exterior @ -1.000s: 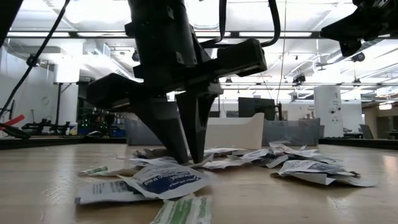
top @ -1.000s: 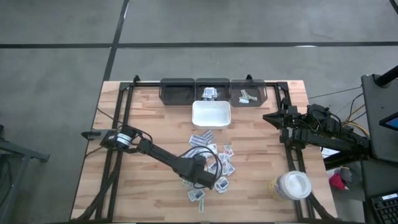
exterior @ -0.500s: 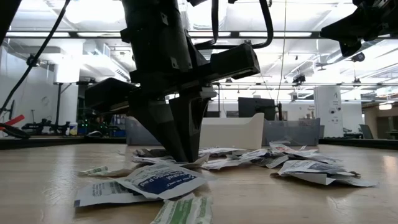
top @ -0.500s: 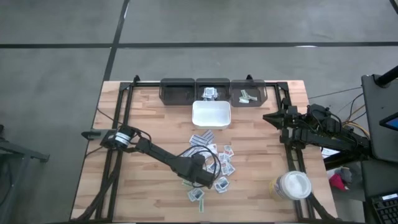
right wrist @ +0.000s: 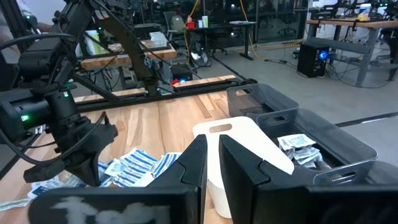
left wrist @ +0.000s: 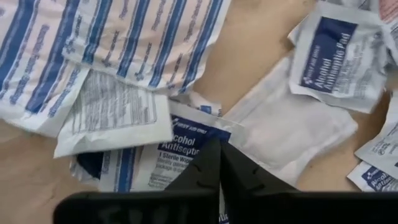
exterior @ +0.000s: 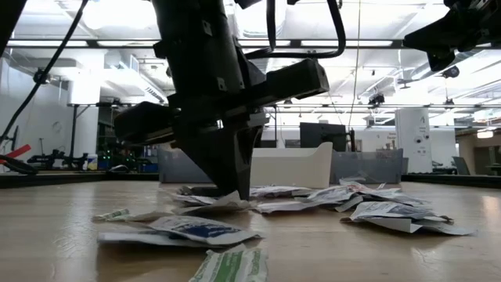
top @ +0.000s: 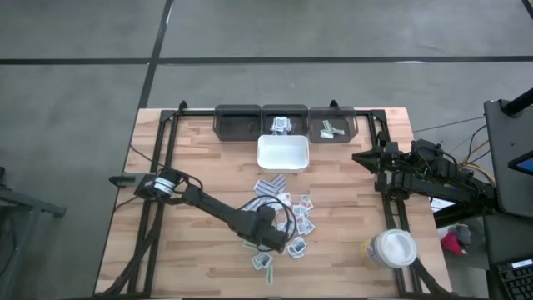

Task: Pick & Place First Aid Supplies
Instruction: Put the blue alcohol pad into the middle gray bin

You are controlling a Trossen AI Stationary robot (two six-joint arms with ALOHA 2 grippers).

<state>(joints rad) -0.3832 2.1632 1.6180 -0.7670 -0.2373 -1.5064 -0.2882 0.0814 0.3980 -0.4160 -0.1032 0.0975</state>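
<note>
Wooden tabletop (top: 191,158), with three dark bins (top: 286,122) along the far edge and a white tray (top: 283,153) just before them; first aid supplies (top: 283,218) scattered in a loose pile at mid-table. Left gripper (exterior: 227,188) down on the pile with the fingers pressed together, tips on the alcohol antiseptic packet (left wrist: 180,146); probably pinching its edge, though hard to confirm because the fingers hide the contact. Right gripper (right wrist: 212,163) waiting high at the right side of the table, fingers nearly together, holding nothing.

To do this step well: lift slowly and straight up; check that only one packet comes, since neighbours overlap it and the blue-striped packets (left wrist: 118,43) lie just beside; if two rise, shake gently or put down and pinch again nearer a free corner; keep the grip firm, thin foil slips easily; then carry toward the bins without dragging over the pile.
</note>
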